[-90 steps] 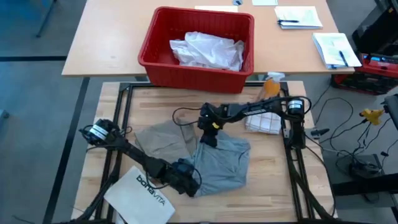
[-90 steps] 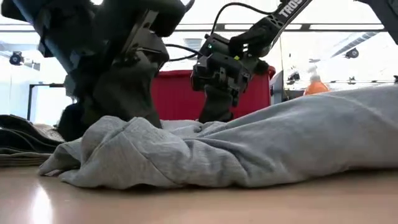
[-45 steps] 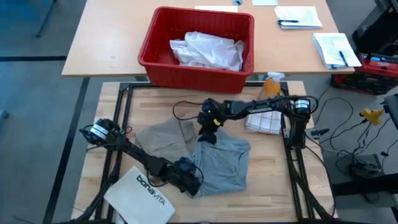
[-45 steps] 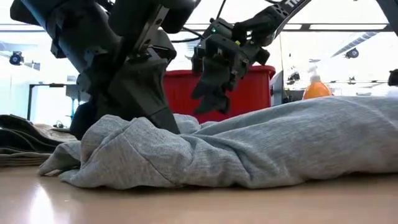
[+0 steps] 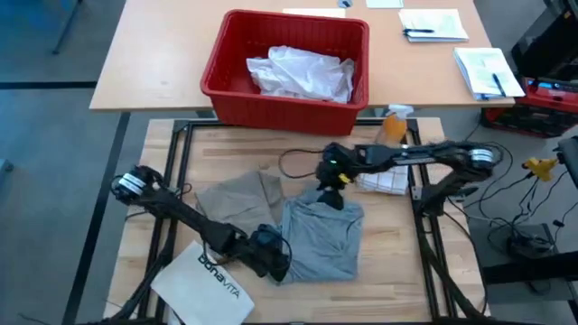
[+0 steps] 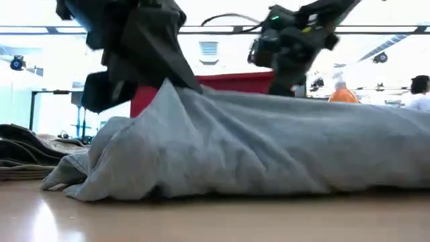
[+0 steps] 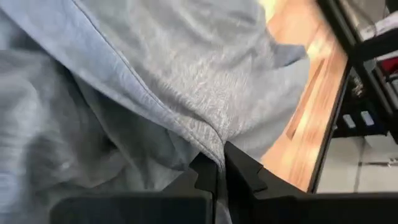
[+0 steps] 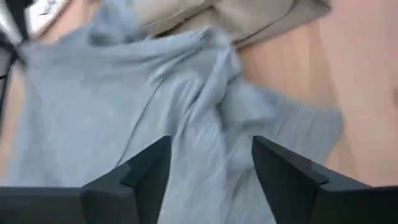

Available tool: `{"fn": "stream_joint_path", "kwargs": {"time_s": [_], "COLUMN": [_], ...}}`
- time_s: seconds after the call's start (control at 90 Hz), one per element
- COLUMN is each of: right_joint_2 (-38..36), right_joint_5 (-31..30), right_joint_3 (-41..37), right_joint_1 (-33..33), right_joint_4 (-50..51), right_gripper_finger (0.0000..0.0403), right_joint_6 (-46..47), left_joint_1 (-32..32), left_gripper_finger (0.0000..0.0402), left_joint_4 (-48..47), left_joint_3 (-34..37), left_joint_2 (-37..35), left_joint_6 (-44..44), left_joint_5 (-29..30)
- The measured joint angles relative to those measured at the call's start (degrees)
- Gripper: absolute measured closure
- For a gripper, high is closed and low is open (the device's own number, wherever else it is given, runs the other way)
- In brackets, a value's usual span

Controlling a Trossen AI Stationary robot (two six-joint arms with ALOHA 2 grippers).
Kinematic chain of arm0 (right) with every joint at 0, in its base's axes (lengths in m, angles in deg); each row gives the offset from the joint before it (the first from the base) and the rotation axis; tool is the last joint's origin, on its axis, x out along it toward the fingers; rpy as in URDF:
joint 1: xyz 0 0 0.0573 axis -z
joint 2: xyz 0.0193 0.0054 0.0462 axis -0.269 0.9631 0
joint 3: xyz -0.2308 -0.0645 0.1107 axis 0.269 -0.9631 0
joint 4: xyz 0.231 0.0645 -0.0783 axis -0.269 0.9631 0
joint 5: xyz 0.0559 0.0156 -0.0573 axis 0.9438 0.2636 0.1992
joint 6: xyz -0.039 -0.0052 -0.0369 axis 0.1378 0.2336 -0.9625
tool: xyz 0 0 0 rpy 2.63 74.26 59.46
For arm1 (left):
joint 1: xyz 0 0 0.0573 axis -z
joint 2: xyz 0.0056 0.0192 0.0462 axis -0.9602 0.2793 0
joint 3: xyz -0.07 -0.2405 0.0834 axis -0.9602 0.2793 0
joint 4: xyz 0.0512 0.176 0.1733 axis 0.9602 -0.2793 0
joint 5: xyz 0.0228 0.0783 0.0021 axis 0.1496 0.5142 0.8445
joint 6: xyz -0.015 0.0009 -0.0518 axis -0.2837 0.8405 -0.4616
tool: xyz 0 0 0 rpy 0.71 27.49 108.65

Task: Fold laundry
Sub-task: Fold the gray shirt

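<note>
The grey T-shirt [image 5: 321, 239] lies spread on the wooden table, beside the khaki-tan piece [image 5: 233, 203], which lies flat to its left. My left gripper [image 5: 271, 259] is shut on the T-shirt's near left part and holds it up in a peak [image 6: 168, 86]. My right gripper [image 5: 332, 195] hovers open above the T-shirt's far edge, its fingers [image 8: 148, 169] wide apart with the cloth below them. The white shirt [image 5: 302, 72] lies crumpled in the red basket [image 5: 226, 86] on the far table. My left gripper pinches a raised fold of the grey T-shirt [image 7: 213, 144] between its two shut fingers [image 7: 241, 169], next to a stitched hem. In the low view that part is drawn up into a peak, while the rest of the T-shirt slopes down onto the table.
The stiff white bonavita bag [image 5: 208, 284] lies at the near left. A checked cloth [image 5: 384, 181] and an orange spray bottle [image 5: 393, 126] sit at the far right. The black frame rails [image 5: 181, 171] border the work area. Papers lie on the far table.
My right gripper has risen off the T-shirt's far left corner and moved slightly to the right. My left gripper has raised the near left part, so the bunched cloth now stands in a peak. The T-shirt lies about as spread out as before.
</note>
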Motion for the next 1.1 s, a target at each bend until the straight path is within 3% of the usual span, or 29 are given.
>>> {"fn": "stream_joint_path", "kwargs": {"time_s": [0.089, 0.167, 0.278, 0.422, 0.622, 0.756, 0.889, 1.1], "right_joint_2": [-5.59, -9.64, -13.14, -14.76, -10.24, -5.7, -2.0, 3.29], "right_joint_5": [0.04, -0.27, 0.13, 4.28, 1.12, -0.12, -3.35, -2.75], "right_joint_3": [-5.52, -8.22, -9.47, -9.31, -11.84, -15.4, -16.32, -16.32], "right_joint_1": [-0.23, -0.76, -2.28, -7.32, -17.5, -22.56, -25.57, -30.8], "right_joint_4": [0.37, 0.16, 0.08, -0.2, -10.98, -23.04, -26.21, -26.94], "right_gripper_finger": [0.0229, 0.0235, 0.0233, 0.0228, 0.0244, 0.0282, 0.0331, 0.0392], "right_joint_6": [2.4, 4.78, 6.53, 2.97, -3.87, -0.61, 3.24, 7.24], "left_joint_1": [-0.59, -1.46, -1.96, -1.47, -0.98, -0.94, -0.93, -0.93], "left_gripper_finger": [0.0402, 0.0402, 0.0402, 0.0402, 0.0402, 0.0402, 0.0402, 0.0396], "left_joint_4": [-0.17, -1.07, -1.08, -1.05, -1.15, -1.27, -0.85, 1.26], "left_joint_3": [0.0, 0.0, 0.06, 0.11, 0.11, 0.12, 0.11, 0.02], "left_joint_2": [-0.98, -0.83, 0.85, 3.64, 7.16, 8.79, 8.82, 7.54], "left_joint_6": [0.14, 0.19, -0.04, -2.99, -5.97, -6.06, -6.05, -2.09], "left_joint_5": [-0.04, -4.1, -8.2, -8.45, -8.26, -8.28, -8.28, -8.82]}}
